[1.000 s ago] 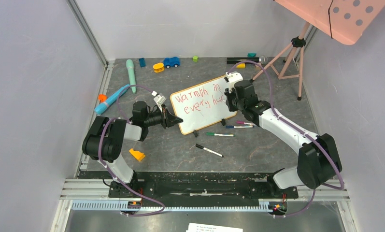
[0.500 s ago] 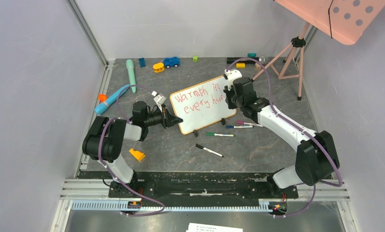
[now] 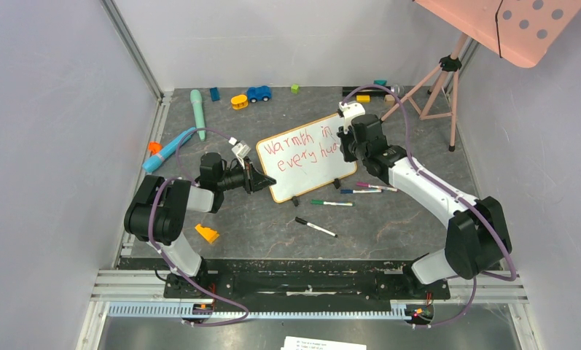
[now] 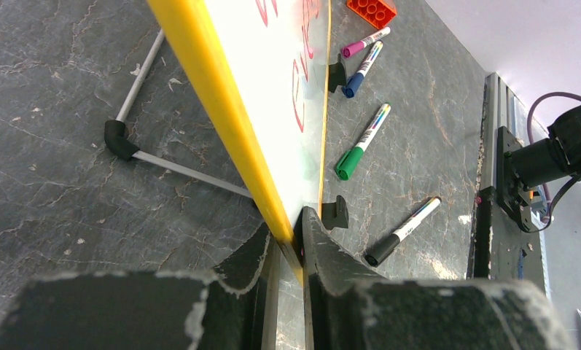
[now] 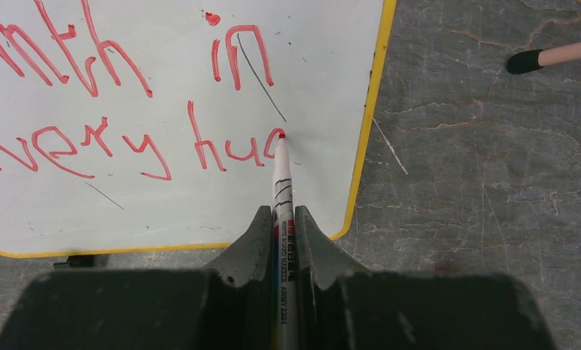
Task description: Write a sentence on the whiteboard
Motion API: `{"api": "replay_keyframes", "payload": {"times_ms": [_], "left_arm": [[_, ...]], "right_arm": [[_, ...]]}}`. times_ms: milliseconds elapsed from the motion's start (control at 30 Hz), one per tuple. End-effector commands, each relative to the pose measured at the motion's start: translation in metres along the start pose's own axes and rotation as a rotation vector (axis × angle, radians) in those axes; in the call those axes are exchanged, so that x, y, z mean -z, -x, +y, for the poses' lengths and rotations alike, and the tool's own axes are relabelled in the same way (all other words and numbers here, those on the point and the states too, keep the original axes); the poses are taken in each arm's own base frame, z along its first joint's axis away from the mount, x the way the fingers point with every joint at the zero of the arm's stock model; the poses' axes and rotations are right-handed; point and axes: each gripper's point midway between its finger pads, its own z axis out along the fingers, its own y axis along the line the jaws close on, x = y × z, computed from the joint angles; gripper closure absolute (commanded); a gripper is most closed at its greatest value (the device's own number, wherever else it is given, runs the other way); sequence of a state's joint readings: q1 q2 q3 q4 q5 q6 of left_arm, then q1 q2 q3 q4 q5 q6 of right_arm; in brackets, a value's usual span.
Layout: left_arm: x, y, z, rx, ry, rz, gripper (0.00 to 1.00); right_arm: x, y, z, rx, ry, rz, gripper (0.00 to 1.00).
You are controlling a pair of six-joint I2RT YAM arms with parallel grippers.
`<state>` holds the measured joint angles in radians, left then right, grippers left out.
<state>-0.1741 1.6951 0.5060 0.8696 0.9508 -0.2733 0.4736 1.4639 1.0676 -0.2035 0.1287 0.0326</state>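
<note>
Operator: Whiteboard (image 3: 305, 157) position?

Technician: It stood tilted at frame centre in the top view: smooth white panel, thin yellow frame, rounded corners, black feet (image 4: 337, 213).

Operator: Grippers?

Technician: Left gripper (image 4: 287, 240) was clenched on its lower-left corner. Right gripper (image 5: 280, 219) grasped a slim marker (image 5: 282, 175), red tip at the sentence (image 3: 302, 153) end.

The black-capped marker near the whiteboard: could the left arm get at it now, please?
Probably not yet: the left gripper is clamped on the whiteboard; otherwise the way to the black-capped marker looks free.
</note>
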Motion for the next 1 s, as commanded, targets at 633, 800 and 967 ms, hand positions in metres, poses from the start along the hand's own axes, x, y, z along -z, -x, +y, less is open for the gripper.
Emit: {"api": "replay_keyframes", "payload": {"times_ms": [633, 800, 967], "left_arm": [[-0.001, 0.007, 0.016, -0.067, 0.058, -0.02, 0.98], [-0.001, 0.007, 0.016, -0.067, 0.059, -0.02, 0.98], [-0.001, 0.007, 0.016, -0.067, 0.06, -0.02, 0.97]], "right_arm": [[0.005, -0.031, 0.013, -0.06, 0.076, -0.02, 1.0], [0.01, -0.013, 0.021, -0.077, 0.12, -0.076, 1.0], [0.021, 0.007, 0.029, -0.086, 0.171, -0.107, 1.0]]}}
